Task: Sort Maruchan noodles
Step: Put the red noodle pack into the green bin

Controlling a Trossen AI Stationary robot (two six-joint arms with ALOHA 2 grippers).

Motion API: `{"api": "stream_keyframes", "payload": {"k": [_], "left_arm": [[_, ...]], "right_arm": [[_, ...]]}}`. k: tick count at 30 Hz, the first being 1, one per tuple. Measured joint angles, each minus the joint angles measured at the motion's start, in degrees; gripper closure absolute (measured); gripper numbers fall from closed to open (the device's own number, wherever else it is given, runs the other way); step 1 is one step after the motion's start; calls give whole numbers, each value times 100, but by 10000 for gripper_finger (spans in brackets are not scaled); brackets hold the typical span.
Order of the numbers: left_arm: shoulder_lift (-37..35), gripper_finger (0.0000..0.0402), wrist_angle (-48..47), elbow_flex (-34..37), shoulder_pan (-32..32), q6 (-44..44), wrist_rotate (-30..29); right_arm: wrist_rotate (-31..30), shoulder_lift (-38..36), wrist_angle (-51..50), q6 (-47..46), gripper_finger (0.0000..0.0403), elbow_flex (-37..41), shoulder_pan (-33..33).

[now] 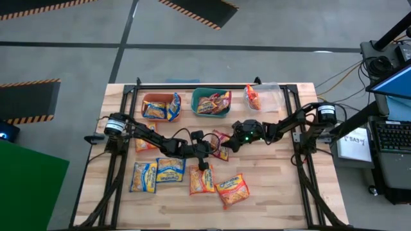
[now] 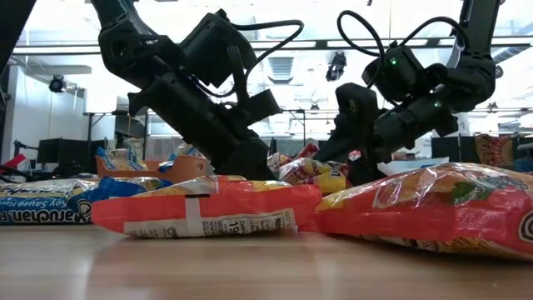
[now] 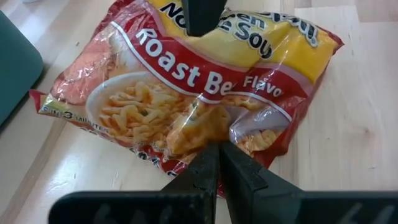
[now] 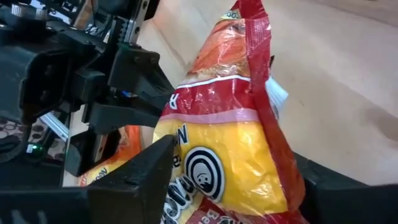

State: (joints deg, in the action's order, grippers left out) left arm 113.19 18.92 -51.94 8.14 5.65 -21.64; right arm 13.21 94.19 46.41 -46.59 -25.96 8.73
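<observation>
Your left claw point(image 3: 214, 163) is pinched shut on the near edge of the maroon packet point(image 3: 186, 87), which lies mid-surface point(image 1: 270, 186) just below the green bin point(image 1: 211, 102). Your right claw point(image 4: 230, 180) straddles the same packet's other end, fingers point(image 4: 134, 171) on either side; you cannot tell if they grip. Other packets point(image 1: 157, 173) lie nearer the front edge.
</observation>
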Motion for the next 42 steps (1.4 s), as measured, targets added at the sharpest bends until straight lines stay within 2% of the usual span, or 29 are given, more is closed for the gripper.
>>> {"api": "stream_keyframes", "payload": {"k": [13, 20, 24, 28, 33, 36, 42], "left_arm": [[-288, 398, -242, 33, 20, -53, 80], [-942, 398, -904, 33, 96, -216, 55], [-1632, 398, -824, 149, 216, -647, 154], [-2397, 398, -284, 515, 193, -925, 714], [-3013, 377, 725, 1117, 75, -755, 955], [-3064, 343, 1557, 1444, -14, -607, 979], [-2703, 249, 3243, 1954, -144, -569, 924]], "right_arm": [[-128, -31, -37, 338, 359, -7, 2], [-97, -302, -62, 822, 368, -4, -32], [-136, -572, -52, 1760, 368, -4, -240], [-489, -829, -98, 2836, 369, -5, -624], [-1115, -1032, -247, 3628, 369, -7, -1008], [-1347, -1078, -509, 3914, 369, -59, -1111], [-1388, -1086, -763, 4159, 369, -158, -1123]]}}
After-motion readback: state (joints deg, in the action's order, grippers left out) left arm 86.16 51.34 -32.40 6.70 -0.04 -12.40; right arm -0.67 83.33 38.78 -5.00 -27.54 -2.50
